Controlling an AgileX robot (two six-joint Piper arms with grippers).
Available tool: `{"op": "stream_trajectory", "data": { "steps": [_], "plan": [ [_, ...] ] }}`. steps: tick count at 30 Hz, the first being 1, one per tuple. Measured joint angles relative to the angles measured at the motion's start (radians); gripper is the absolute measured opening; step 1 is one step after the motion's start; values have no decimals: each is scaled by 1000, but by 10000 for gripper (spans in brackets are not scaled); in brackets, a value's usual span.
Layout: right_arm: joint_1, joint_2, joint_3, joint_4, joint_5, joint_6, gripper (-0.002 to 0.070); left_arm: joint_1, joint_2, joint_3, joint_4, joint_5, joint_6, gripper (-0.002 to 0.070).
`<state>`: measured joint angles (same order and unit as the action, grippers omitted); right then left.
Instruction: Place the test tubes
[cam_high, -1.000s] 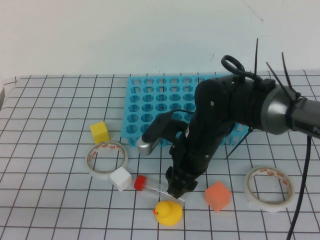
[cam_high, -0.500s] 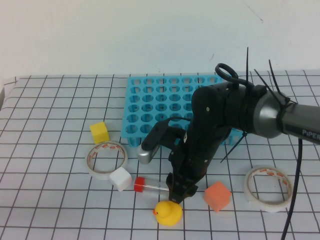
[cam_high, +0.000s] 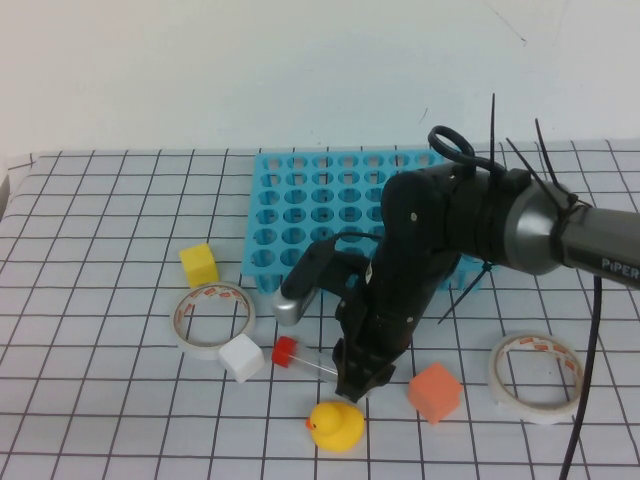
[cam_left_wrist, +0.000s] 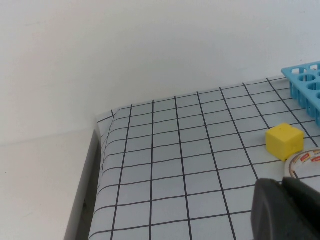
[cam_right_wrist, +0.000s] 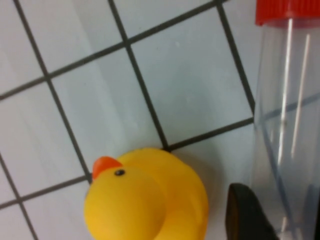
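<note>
A red-capped test tube (cam_high: 305, 361) lies on the white gridded bench (cam_high: 100, 300) before a bare wall (cam_high: 300, 70), its cap swung slightly farther than a moment ago. The right hand (cam_high: 356, 382) covers its right end, just beyond the duck (cam_high: 336, 425); its grip cannot be told. The left hand (cam_left_wrist: 283, 190), clenched, hovers over the bench's left side.

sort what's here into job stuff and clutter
Job: test tube; blue rack behind it; right tool down at the tube.
Lying about: yellow cube, white cube, orange cube, duck, tape rolls; left tool shut, idle, outside the high view.
</note>
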<state>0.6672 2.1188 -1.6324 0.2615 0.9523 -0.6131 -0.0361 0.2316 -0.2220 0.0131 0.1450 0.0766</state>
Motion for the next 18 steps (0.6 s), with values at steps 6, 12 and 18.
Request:
{"op": "stream_trajectory", "data": {
  "steps": [6, 12, 18],
  "plan": [
    [0, -58, -101, -2, 81, 69, 233, 0, 0, 0, 0, 0, 0, -2],
    [1, -206, -257, -58, 162, 113, 233, 0, 0, 0, 0, 0, 0, -2],
    [6, -402, -287, -281, 239, 239, 233, 0, 0, 0, -2, 12, 0, -1]
  ]
}}
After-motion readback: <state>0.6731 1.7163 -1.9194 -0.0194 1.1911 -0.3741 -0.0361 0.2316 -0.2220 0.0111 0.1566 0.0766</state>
